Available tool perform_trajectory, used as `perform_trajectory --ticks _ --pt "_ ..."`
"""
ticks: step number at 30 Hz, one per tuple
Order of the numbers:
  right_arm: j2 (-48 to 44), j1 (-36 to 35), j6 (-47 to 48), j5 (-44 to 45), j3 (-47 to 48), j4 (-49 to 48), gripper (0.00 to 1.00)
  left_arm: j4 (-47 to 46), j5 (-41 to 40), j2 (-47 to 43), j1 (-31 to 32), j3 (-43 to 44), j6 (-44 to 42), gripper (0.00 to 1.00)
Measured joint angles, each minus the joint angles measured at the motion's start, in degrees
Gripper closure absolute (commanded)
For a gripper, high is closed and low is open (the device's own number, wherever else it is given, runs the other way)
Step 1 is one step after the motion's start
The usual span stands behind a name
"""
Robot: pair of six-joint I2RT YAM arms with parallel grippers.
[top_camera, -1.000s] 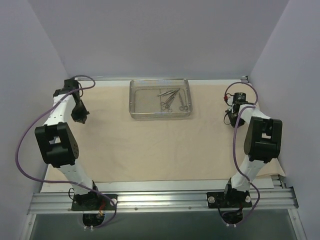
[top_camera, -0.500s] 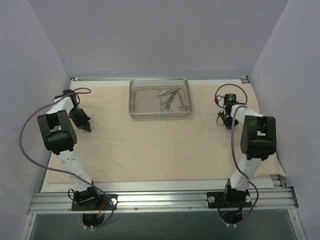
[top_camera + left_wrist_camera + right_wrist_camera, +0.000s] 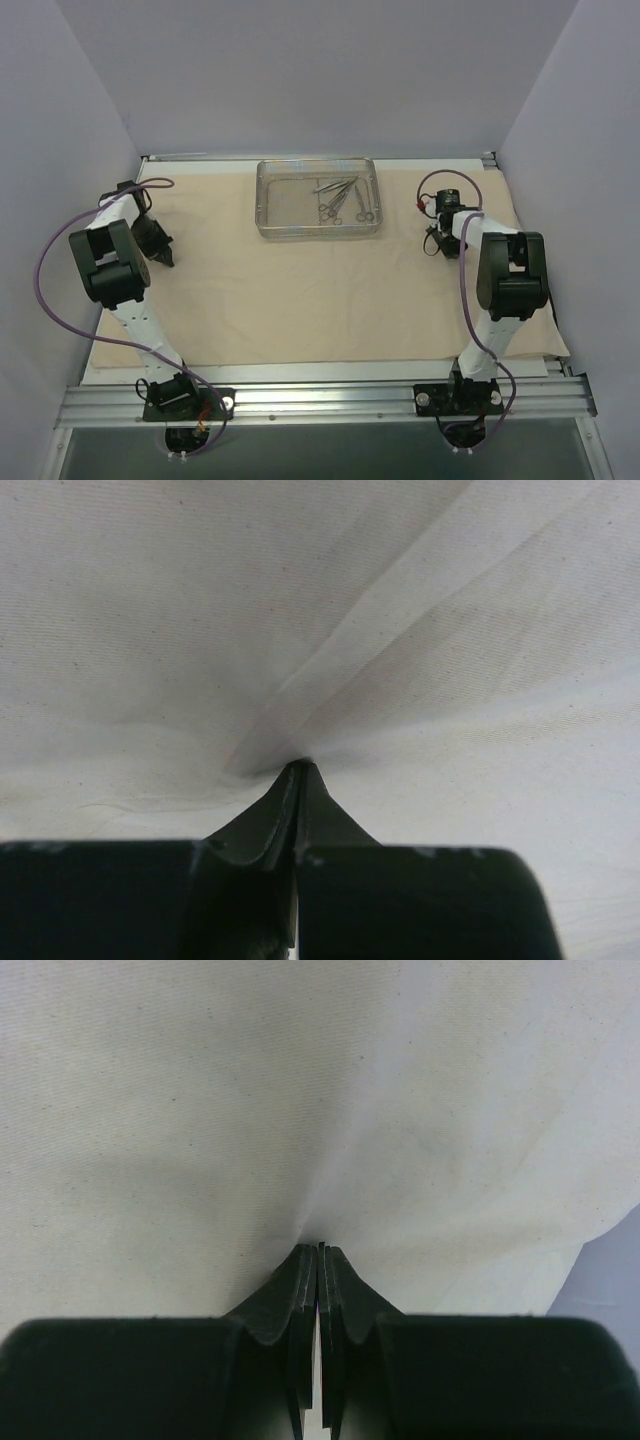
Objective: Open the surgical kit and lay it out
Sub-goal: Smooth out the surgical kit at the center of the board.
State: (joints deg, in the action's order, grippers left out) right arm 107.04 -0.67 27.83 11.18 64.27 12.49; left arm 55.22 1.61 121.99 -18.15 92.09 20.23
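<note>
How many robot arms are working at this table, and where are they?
2. The white-and-black left arm reaches over the beige cloth wrap's left edge; the matching right arm reaches over its right side. None looks hidden.

The table (image 3: 320,371) bears one thing directly — the beige cloth wrap (image 3: 300,290).

From above, the metal instruments (image 3: 341,199) in the clear tray (image 3: 266,205) overlap and are too small to count or tell apart. There the left gripper (image 3: 163,255) and right gripper (image 3: 436,243) are small dark shapes, and their jaws cannot be made out. In the left wrist view the beige cloth (image 3: 320,610) runs past every edge. Both wrist views cut off the gripper bodies at the bottom.
</note>
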Motion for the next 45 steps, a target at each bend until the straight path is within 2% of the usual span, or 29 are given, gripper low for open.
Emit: perform_trajectory --ticks 4,12,22,31,35,41,45 --pt "-0.42 2.32 -0.96 -1.62 0.02 0.0 1.0 0.02 -0.11 -0.07 0.22 0.0 -0.42 0.98" --pt "-2.38 12.9 -0.83 -2.78 -2.21 0.0 1.0 0.0 -1.09 -0.15 0.79 0.0 -1.18 0.98" --pt "-3.91 11.63 -2.43 -4.15 -2.97 2.38 1.0 0.09 -1.79 -0.15 0.76 0.09 -1.18 0.98" --pt "-7.74 24.2 3.74 1.95 -3.52 5.79 1.0 -0.07 -1.99 -0.37 0.7 -0.11 -1.18 0.98" --pt "-10.45 27.67 5.92 2.99 -7.5 5.31 1.0 -0.55 -2.27 -1.01 0.68 -1.14 -1.18 0.98" --pt "-10.64 29.18 8.35 4.46 -14.19 5.01 1.0 -0.63 -2.29 -1.05 0.63 -1.29 -1.18 0.98" --pt "-12.07 33.48 9.9 6.25 -16.76 2.54 1.0 -0.63 -2.32 -1.05 0.63 -1.29 -1.18 0.98"
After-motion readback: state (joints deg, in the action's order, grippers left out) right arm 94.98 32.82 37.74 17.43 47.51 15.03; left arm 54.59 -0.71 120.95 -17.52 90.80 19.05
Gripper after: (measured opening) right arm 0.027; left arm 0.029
